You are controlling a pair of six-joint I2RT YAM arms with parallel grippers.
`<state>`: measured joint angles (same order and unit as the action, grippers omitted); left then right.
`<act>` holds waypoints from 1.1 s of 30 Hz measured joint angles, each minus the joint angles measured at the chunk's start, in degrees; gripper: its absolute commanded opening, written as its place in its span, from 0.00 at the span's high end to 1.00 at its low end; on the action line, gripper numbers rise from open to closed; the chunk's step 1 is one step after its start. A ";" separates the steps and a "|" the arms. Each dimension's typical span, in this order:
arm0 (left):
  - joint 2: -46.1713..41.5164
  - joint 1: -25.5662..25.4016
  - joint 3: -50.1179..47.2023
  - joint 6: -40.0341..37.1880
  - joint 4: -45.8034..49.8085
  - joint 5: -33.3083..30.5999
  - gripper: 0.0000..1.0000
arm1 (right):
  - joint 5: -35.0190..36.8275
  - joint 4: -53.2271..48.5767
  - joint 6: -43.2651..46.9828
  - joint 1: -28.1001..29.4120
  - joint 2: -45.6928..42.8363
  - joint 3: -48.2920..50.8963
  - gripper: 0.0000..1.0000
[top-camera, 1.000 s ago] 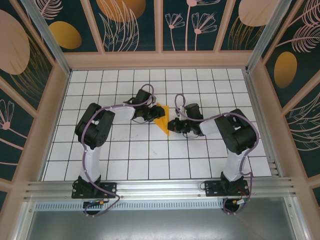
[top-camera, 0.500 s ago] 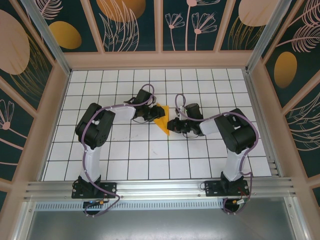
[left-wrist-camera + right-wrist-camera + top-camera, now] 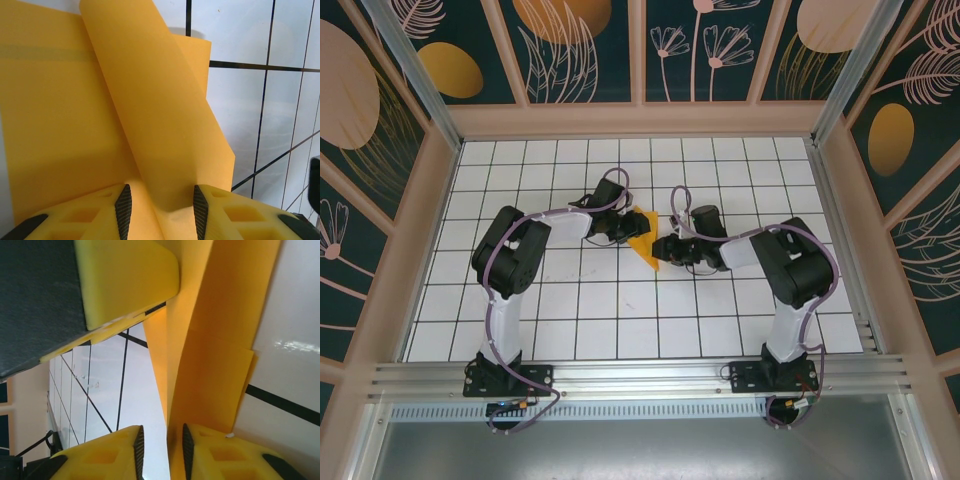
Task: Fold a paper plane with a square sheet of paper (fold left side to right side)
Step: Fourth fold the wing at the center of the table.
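Your orange paper (image 3: 642, 236), part-folded, lies on the tiled table (image 3: 620, 310) just right of the left gripper (image 3: 161, 210). Its long axis runs far-to-near, narrow tip nearward. Left gripper: jaws partly apart, raised flap between them, no clamp evident. Right gripper (image 3: 162, 445), across the paper from the left gripper: jaws slightly apart, paper edge in the gap, unpinched.

The counter (image 3: 620, 300) is covered with white square tiles, with thin black lines between them. A light wooden frame (image 3: 640, 120) goes around the counter on its far side and on both other sides. Above the counter's far edge stand dark teal wall panels (image 3: 585, 50), painted with pale flowers, leaves and orange ovals. Along the near edge of the counter lies a silver metal rail (image 3: 640, 375), and nearer than it, a grey metal sheet (image 3: 640, 445).
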<state>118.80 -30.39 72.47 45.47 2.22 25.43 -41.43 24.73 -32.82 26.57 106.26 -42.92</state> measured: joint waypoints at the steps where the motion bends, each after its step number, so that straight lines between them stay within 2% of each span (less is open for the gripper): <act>1: 0.02 0.00 0.02 0.00 0.04 -0.02 0.59 | 0.17 -0.57 0.37 -0.33 -0.28 -0.11 0.63; 6: 0.09 0.00 0.28 0.00 0.50 -0.13 0.59 | 0.83 -2.82 1.42 -3.21 -2.34 -0.22 0.59; 12: 0.09 0.00 0.31 0.00 0.57 -0.17 0.59 | 0.52 -5.70 2.43 -6.71 -2.91 -3.69 0.59; 21: 0.09 0.00 0.31 -0.02 0.59 -0.17 0.59 | -0.72 -6.51 2.43 -6.73 2.36 -11.02 0.60; 33: 0.09 0.00 0.35 -0.02 0.63 -0.17 0.59 | -2.40 -8.26 2.25 -5.84 6.80 -13.29 0.66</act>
<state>118.89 -30.39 72.82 45.45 2.85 25.26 -43.83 16.47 -30.57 20.73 113.06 -56.21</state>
